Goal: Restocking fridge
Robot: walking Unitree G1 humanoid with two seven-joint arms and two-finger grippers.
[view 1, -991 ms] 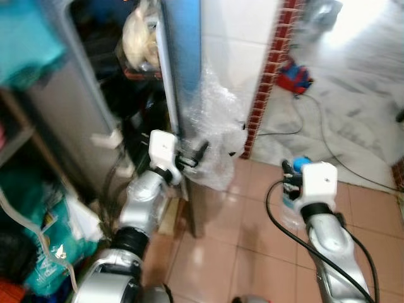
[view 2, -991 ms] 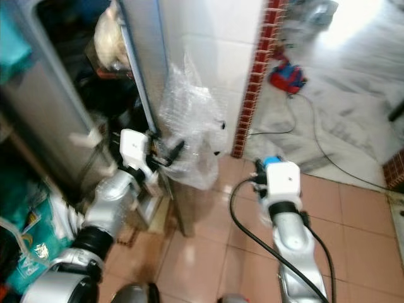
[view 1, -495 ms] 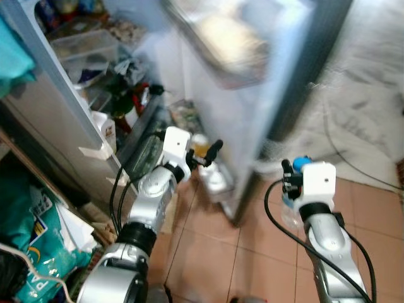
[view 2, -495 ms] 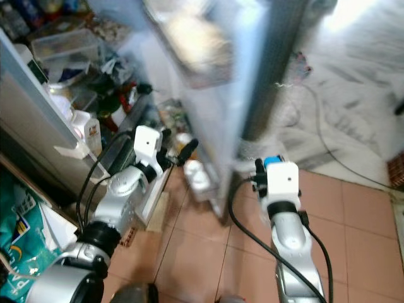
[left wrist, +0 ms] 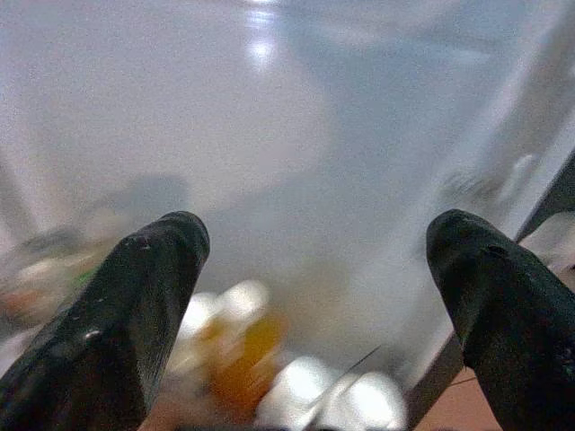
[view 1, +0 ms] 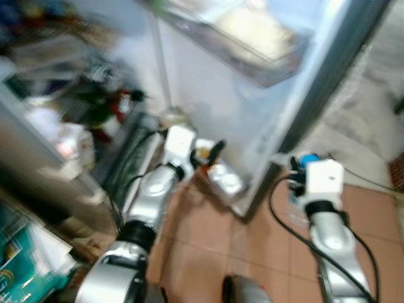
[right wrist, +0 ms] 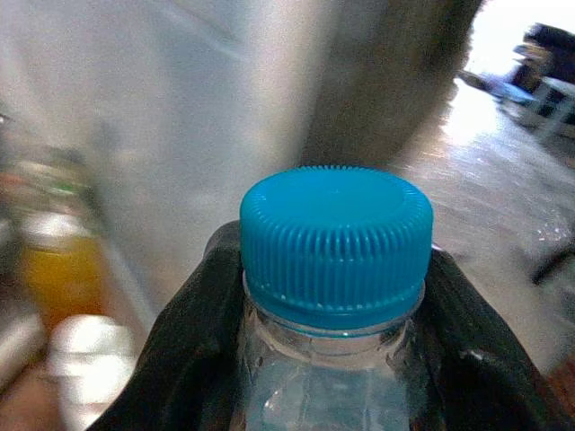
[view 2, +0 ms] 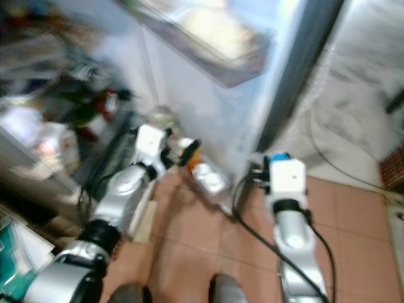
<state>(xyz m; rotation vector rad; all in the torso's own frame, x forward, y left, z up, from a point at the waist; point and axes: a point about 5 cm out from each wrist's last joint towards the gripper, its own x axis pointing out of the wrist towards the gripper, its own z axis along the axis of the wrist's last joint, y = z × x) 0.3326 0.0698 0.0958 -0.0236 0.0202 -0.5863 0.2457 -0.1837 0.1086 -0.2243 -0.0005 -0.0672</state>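
Note:
The fridge door stands wide open, its white inner side toward me, in a blurred picture. Its lowest shelf holds bottles, one of them orange. My left gripper is open just in front of that shelf with nothing between its fingers. My right gripper is shut on a clear water bottle with a blue cap, held upright beside the door's outer edge. The cap sticks up above the white wrist.
Crowded fridge shelves lie to the left. An upper door shelf holds pale wrapped food. A teal bag sits at the lower left. Terracotta floor tiles run under both arms, and a cable crosses the floor on the right.
The fridge door has swung from nearly edge-on to wide open. The left gripper stays by its lower shelf. The right gripper keeps the bottle. The camera has shifted and blurred.

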